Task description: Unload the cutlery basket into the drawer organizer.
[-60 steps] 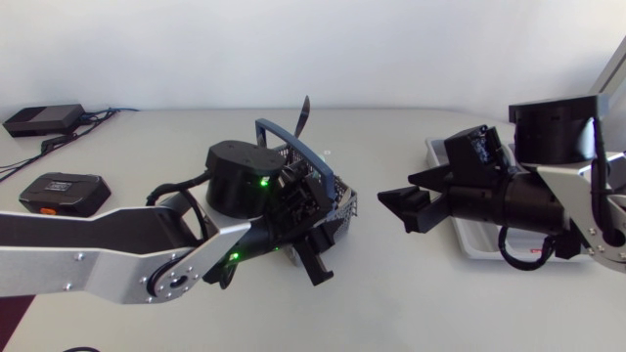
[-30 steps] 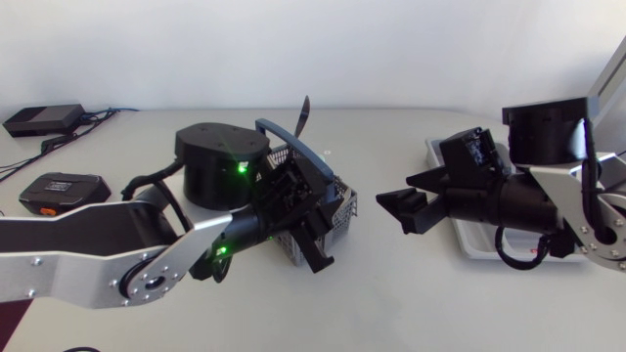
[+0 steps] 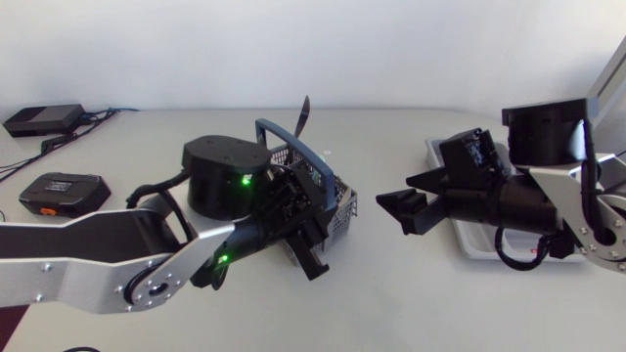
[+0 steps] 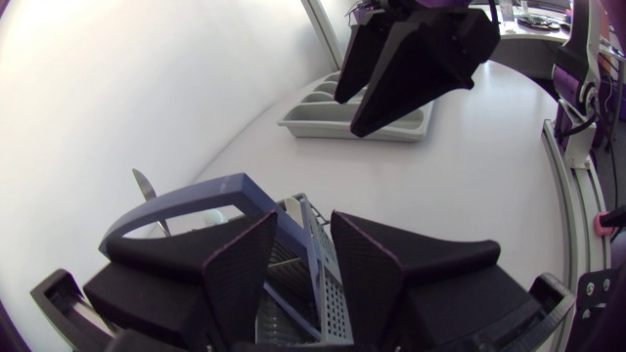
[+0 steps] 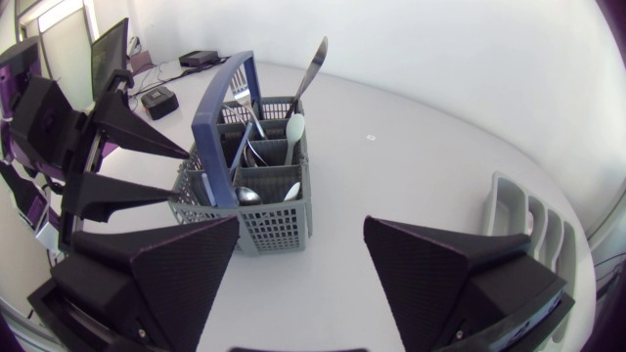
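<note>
Grey mesh basket [image 5: 272, 217], blue handle [image 5: 213, 100]

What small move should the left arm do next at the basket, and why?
Probably move the left gripper forward and shut it on the handle of the cutlery basket: its open fingers are just short of that handle. This would steady the basket for the right gripper, which hangs open and empty facing it.

A black box [image 3: 44, 119] and a black-and-orange pack [image 3: 64, 193] lie at the left of the table [image 3: 411, 293].
</note>
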